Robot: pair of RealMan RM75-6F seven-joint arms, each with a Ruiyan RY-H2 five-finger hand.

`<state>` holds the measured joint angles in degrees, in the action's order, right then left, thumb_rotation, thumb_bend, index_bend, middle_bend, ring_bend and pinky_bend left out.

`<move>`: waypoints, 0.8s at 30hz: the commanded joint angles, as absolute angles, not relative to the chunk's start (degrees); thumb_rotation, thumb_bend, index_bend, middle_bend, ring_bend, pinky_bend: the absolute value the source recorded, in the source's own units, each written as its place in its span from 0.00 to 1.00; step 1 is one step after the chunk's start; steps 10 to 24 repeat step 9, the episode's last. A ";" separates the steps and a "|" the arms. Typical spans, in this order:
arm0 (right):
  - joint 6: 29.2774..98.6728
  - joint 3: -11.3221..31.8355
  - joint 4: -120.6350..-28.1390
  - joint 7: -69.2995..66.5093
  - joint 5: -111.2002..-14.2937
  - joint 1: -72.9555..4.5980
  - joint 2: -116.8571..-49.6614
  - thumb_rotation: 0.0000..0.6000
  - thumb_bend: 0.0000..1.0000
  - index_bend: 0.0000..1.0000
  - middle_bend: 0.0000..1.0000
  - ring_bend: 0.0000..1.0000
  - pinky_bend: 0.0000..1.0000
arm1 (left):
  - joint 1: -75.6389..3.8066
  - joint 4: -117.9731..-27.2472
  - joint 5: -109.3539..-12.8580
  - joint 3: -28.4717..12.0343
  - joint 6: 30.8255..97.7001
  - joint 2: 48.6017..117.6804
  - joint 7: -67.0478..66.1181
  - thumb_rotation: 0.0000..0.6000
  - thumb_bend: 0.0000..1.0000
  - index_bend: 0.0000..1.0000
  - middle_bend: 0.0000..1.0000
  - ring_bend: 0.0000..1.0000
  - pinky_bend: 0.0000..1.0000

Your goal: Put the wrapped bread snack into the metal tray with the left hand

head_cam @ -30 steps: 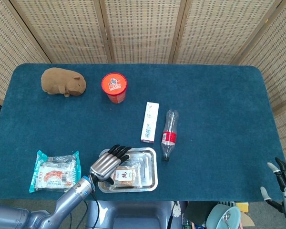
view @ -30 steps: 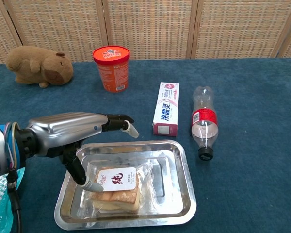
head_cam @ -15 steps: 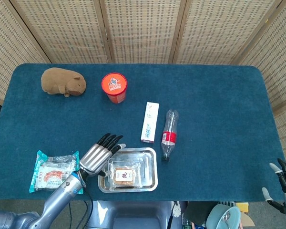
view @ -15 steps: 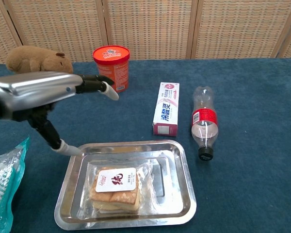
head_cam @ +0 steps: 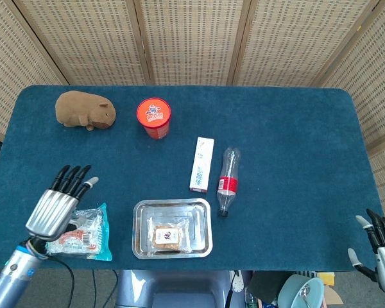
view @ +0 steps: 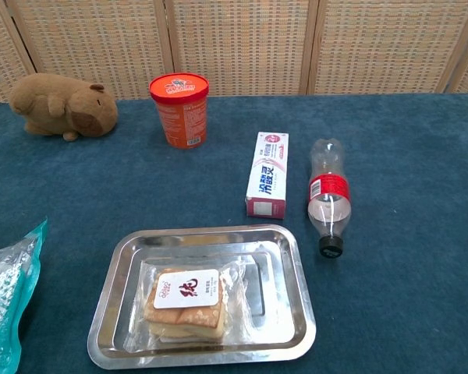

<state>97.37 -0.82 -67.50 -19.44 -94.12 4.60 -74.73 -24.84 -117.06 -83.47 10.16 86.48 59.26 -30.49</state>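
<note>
The wrapped bread snack (head_cam: 167, 237) (view: 186, 302) lies flat inside the metal tray (head_cam: 141, 212) (view: 296, 265) near the table's front edge. My left hand (head_cam: 56, 204) hangs well left of the tray, above a teal snack bag, fingers spread and holding nothing. In the chest view only that hand's fingertips show, at the left edge. My right hand (head_cam: 378, 247) shows at the bottom right corner of the head view, off the table, fingers apart and empty.
A teal snack bag (head_cam: 83, 233) (view: 4, 304) lies left of the tray. Behind the tray lie a toothpaste box (head_cam: 201, 163) (view: 268, 173) and a plastic bottle (head_cam: 227, 179) (view: 327, 195). Further back stand an orange cup (head_cam: 153, 117) (view: 179, 107) and a plush capybara (head_cam: 85, 110) (view: 61, 104).
My left hand has lifted off the tray and swung left, ending above the teal bag. The bread snack stays in the tray. The right hand has barely moved.
</note>
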 commanded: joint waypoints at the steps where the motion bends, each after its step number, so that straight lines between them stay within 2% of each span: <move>1: 95.13 -0.61 -70.92 -16.32 -94.19 3.14 -73.64 1.00 0.38 0.10 0.00 0.00 0.00 | -18.46 -110.03 -87.57 12.43 92.97 57.97 -24.96 1.00 0.21 0.15 0.00 0.00 0.00; 9: 92.93 -0.68 -73.71 -13.61 -94.20 1.89 -72.84 1.00 0.38 0.10 0.00 0.00 0.00 | -14.23 -104.37 -89.71 11.08 94.50 60.05 -20.67 1.00 0.20 0.15 0.00 0.00 0.00; 24: 92.93 -0.68 -73.71 -13.61 -94.20 1.89 -72.84 1.00 0.38 0.10 0.00 0.00 0.00 | -14.23 -104.37 -89.71 11.08 94.50 60.05 -20.67 1.00 0.20 0.15 0.00 0.00 0.00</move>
